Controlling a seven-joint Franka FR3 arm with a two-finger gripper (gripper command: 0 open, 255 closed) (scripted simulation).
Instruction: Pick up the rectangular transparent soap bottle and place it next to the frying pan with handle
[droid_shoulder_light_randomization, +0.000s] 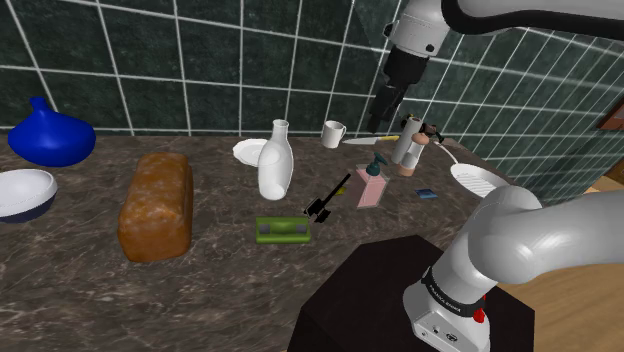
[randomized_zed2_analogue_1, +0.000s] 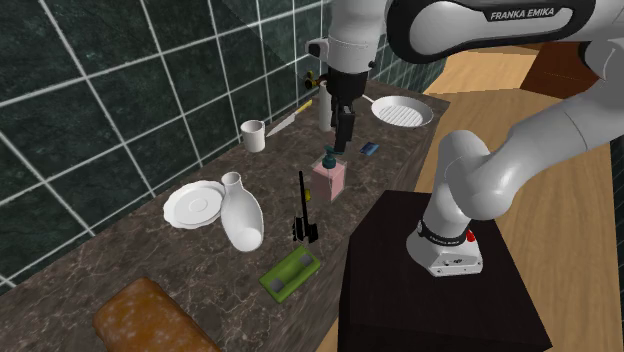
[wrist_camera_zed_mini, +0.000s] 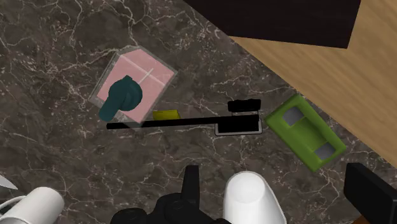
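Observation:
The soap bottle (droid_shoulder_light_randomization: 371, 186) (randomized_zed2_analogue_1: 330, 177) (wrist_camera_zed_mini: 132, 89) is a clear rectangular block with pink liquid and a dark teal pump, standing upright on the dark marble counter. My gripper (droid_shoulder_light_randomization: 381, 124) (randomized_zed2_analogue_1: 343, 138) (wrist_camera_zed_mini: 280, 191) hangs above it, apart from it, open with nothing between its fingers. The black fingers (wrist_camera_zed_mini: 189, 181) stand wide apart in the wrist view. The white frying pan (droid_shoulder_light_randomization: 478, 181) (randomized_zed2_analogue_1: 402, 112) with its handle lies further along the counter, beyond the bottle at the shoulder view's right.
Beside the bottle lie a black brush (droid_shoulder_light_randomization: 327, 198) (randomized_zed2_analogue_1: 301, 205), a green block (droid_shoulder_light_randomization: 282, 230) (randomized_zed2_analogue_1: 291, 272) and a white vase (droid_shoulder_light_randomization: 274, 160) (randomized_zed2_analogue_1: 240, 215). A mug (droid_shoulder_light_randomization: 333, 133), plate (randomized_zed2_analogue_1: 195, 203), small bottle (droid_shoulder_light_randomization: 408, 150), blue sponge (droid_shoulder_light_randomization: 428, 193), bread loaf (droid_shoulder_light_randomization: 157, 205), blue vase (droid_shoulder_light_randomization: 50, 135) and bowl (droid_shoulder_light_randomization: 22, 192) share the counter.

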